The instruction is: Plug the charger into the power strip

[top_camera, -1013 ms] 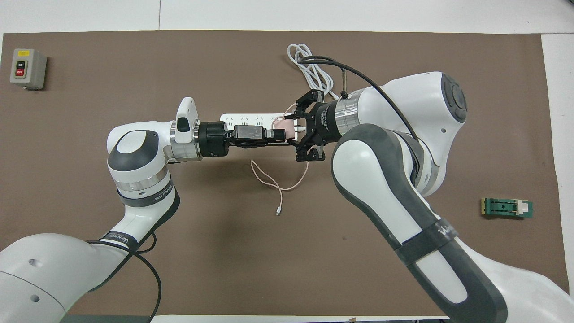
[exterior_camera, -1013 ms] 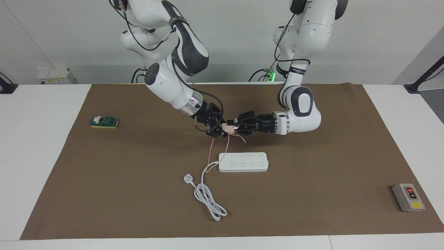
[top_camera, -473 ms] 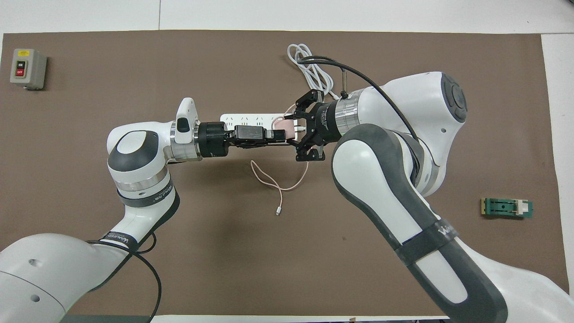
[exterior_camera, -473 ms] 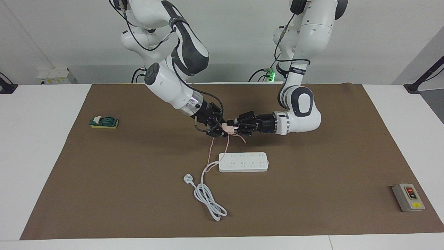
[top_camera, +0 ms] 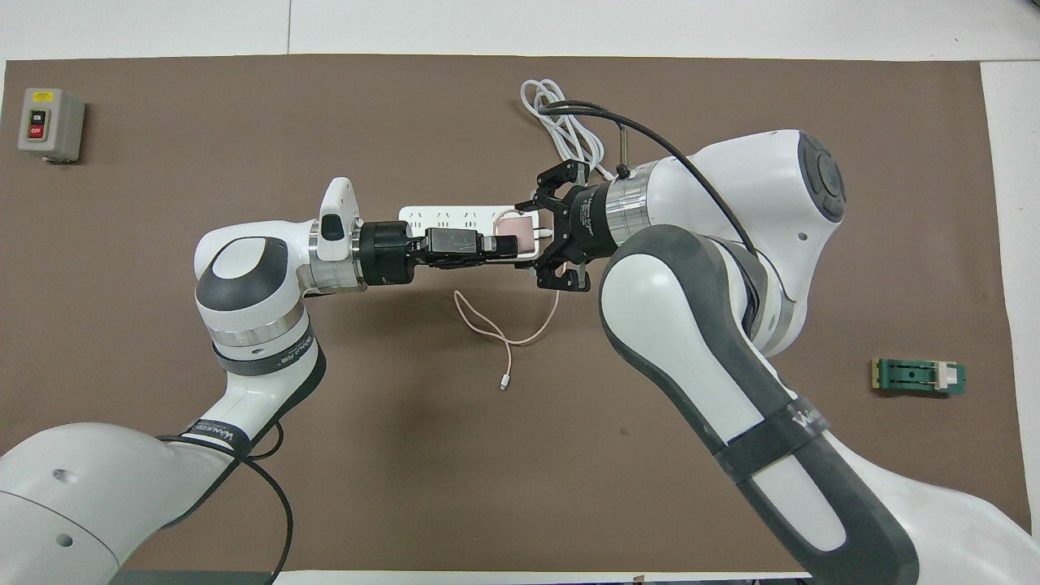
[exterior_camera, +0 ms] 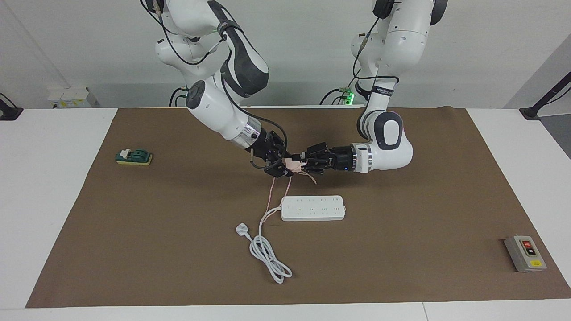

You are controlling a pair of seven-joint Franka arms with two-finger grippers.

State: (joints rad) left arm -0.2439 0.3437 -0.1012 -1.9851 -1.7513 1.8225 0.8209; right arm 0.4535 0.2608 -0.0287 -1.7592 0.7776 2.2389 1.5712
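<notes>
The pale pink charger (exterior_camera: 294,166) (top_camera: 518,238) is held in the air between the two grippers, over the right end of the power strip. My left gripper (exterior_camera: 302,163) (top_camera: 505,244) is shut on it. My right gripper (exterior_camera: 280,168) (top_camera: 549,236) faces it with its fingers spread wide around the cube's end. The thin pink cable (exterior_camera: 270,196) (top_camera: 505,335) hangs down to the mat, with its connector (top_camera: 504,383) lying there. The white power strip (exterior_camera: 313,208) (top_camera: 453,217) lies flat mid-table, partly covered by the grippers in the overhead view.
The strip's thick white cord (exterior_camera: 267,254) (top_camera: 566,122) lies coiled farther from the robots, ending in a three-pin plug (exterior_camera: 241,229). A grey button box (exterior_camera: 525,253) (top_camera: 50,123) sits toward the left arm's end. A green block (exterior_camera: 134,157) (top_camera: 918,377) sits toward the right arm's end.
The right gripper has opened wider, so more of the pink cube shows. The left gripper keeps its hold. Both hands have barely moved.
</notes>
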